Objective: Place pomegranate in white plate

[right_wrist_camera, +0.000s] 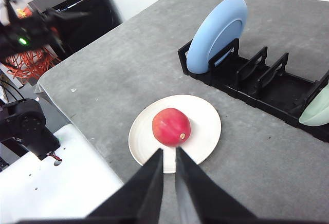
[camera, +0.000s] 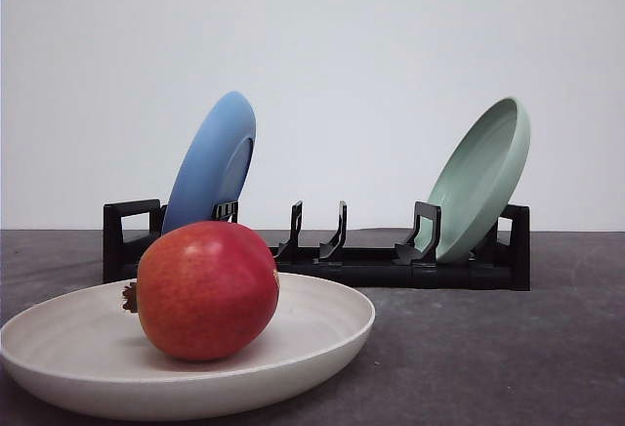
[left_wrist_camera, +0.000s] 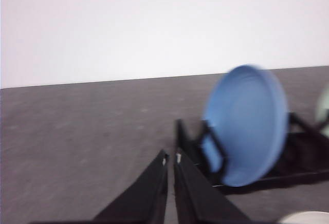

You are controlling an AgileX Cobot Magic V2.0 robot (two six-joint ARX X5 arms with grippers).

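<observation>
Front view shows the pomegranate (camera: pixel 207 290) resting inside the white plate (camera: pixel 332 333). Both end effectors, left end effector (left_wrist_camera: pixel 171 158) and right end effector (right_wrist_camera: pixel 169 153), sit pressed together, empty; any retreat is best made clear of the plate's rim.

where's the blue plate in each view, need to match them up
Front view: blue plate stands tilted in the rack's left end, behind the pomegranate.
Left wrist view: blurred, right of centre, past the left hand.
Right wrist view: upper middle, beyond the white plate.
Shared landmark: the black dish rack holding it.
</observation>
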